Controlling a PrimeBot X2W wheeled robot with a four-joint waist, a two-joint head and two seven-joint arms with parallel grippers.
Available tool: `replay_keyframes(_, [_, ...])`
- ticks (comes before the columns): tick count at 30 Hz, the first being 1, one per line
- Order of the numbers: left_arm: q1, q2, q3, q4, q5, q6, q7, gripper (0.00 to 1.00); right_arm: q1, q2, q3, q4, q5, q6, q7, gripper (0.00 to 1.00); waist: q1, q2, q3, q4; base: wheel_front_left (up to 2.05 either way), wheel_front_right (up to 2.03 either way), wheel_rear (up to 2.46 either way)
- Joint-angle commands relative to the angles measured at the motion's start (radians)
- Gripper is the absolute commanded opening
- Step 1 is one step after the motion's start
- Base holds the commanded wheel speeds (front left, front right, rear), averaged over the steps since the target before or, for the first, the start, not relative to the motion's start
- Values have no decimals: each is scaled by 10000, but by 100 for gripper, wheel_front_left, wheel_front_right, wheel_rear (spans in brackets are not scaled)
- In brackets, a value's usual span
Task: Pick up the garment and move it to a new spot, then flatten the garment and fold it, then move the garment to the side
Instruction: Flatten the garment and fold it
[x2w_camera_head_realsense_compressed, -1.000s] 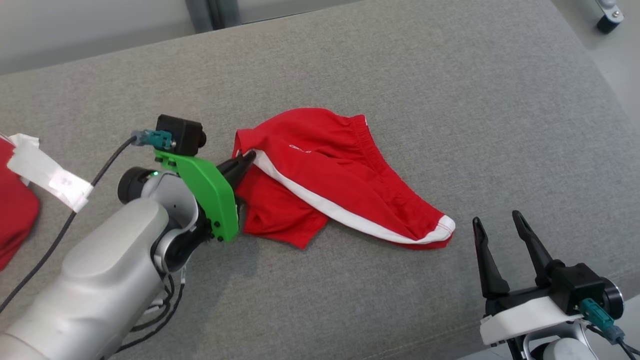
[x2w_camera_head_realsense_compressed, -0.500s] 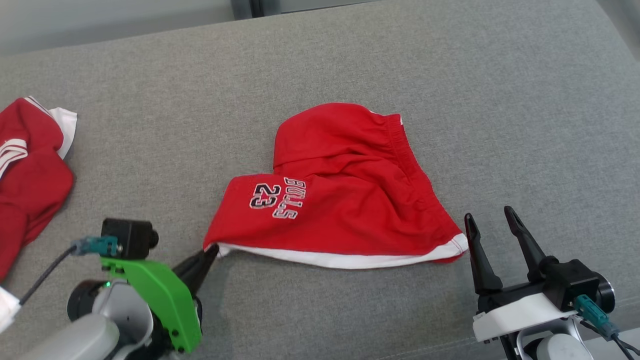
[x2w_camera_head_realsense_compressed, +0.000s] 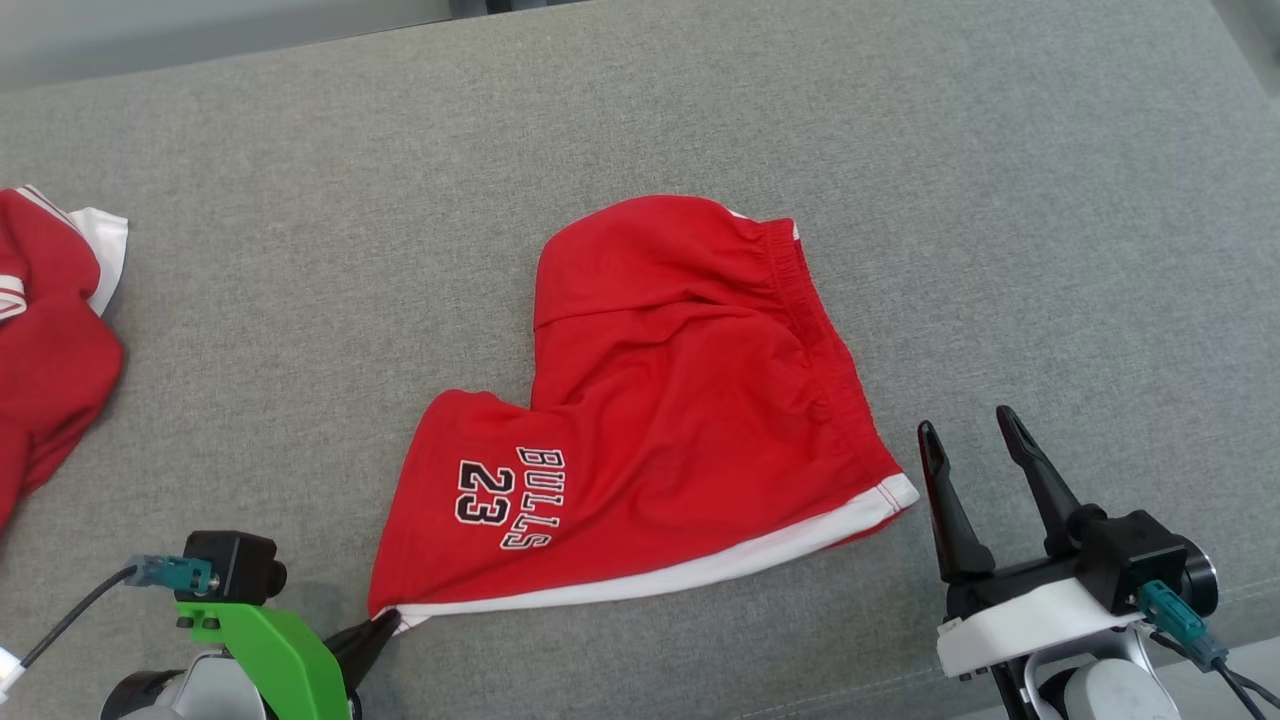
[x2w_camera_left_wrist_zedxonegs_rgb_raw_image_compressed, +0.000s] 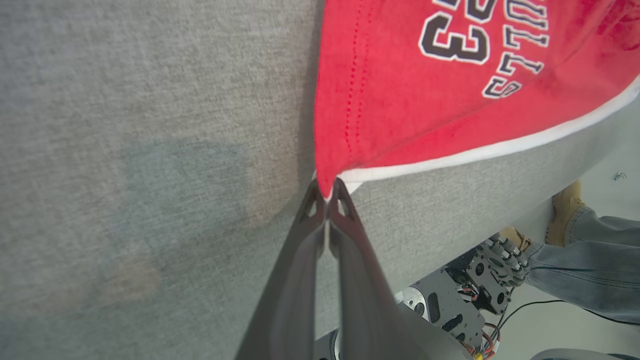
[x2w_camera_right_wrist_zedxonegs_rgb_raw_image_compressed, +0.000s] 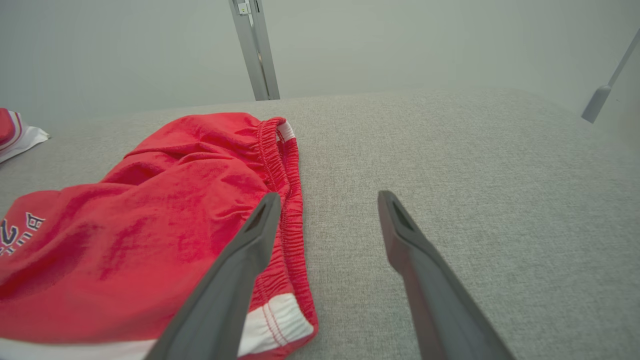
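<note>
The grey fabric-covered worktop (x2w_camera_head_realsense_compressed: 300, 300) is seen across the head view. The garment (x2w_camera_head_realsense_compressed: 680, 400), a pair of red shorts, is spread near its middle, with the elastic waistband (x2w_camera_head_realsense_compressed: 800, 300) toward the far right. One leg is drawn out toward the near left. A white trim (x2w_camera_head_realsense_compressed: 700, 570) is noted along the near edge, and a "BULLS 23" print (x2w_camera_head_realsense_compressed: 505, 495) on the drawn-out leg. A second red garment (x2w_camera_head_realsense_compressed: 50, 340) is observed at the left edge of the worktop, well apart from the first.

The right gripper (x2w_camera_head_realsense_compressed: 964, 420) is recorded just beside the garment's near right corner, its fingers spread wide with nothing held between them. In the right wrist view one finger (x2w_camera_right_wrist_zedxonegs_rgb_raw_image_compressed: 250, 240) is seen in front of the waistband; contact cannot be told.

The left gripper (x2w_camera_head_realsense_compressed: 385, 622) is clenched on the near left corner of the garment. In the left wrist view the fingertips are pressed together with the red cloth and white trim pinched between them (x2w_camera_left_wrist_zedxonegs_rgb_raw_image_compressed: 327, 192).

A person's leg in jeans (x2w_camera_left_wrist_zedxonegs_rgb_raw_image_compressed: 590, 260) and a tan shoe (x2w_camera_left_wrist_zedxonegs_rgb_raw_image_compressed: 565, 205) are noted beyond the worktop edge.
</note>
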Motion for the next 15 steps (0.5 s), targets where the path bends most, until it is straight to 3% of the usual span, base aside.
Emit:
replay_keyframes(1, [-81,-37,19,172,-31,-56,29,14,-73,-12,9,34,-45,-3,-31,100,0,0,-37,-23,0,0,0])
replay_keyframes(2, [-122,-80,18,298,41,-53,-28,45,-59,-12,32,53,-49,-3,-31,100,0,0,-88,-52,0,0,0])
replay_keyframes(3, [-143,-122,0,395,98,-60,-74,87,-47,-12,42,37,-78,-3,-31,100,0,0,-113,-77,0,0,0])
replay_keyframes(4, [-148,-184,-10,475,126,-88,-122,100,-33,-13,35,18,-106,-3,-31,100,0,0,-150,-95,0,0,0])
replay_keyframes(8, [-63,-301,-5,587,282,-102,-396,100,166,-13,-114,-102,-235,-3,-31,100,0,0,-385,-53,0,0,0])
replay_keyframes(15, [253,-423,87,635,919,408,-1399,100,517,-218,-471,-624,-443,-3,-31,100,0,0,-940,333,0,0,0])
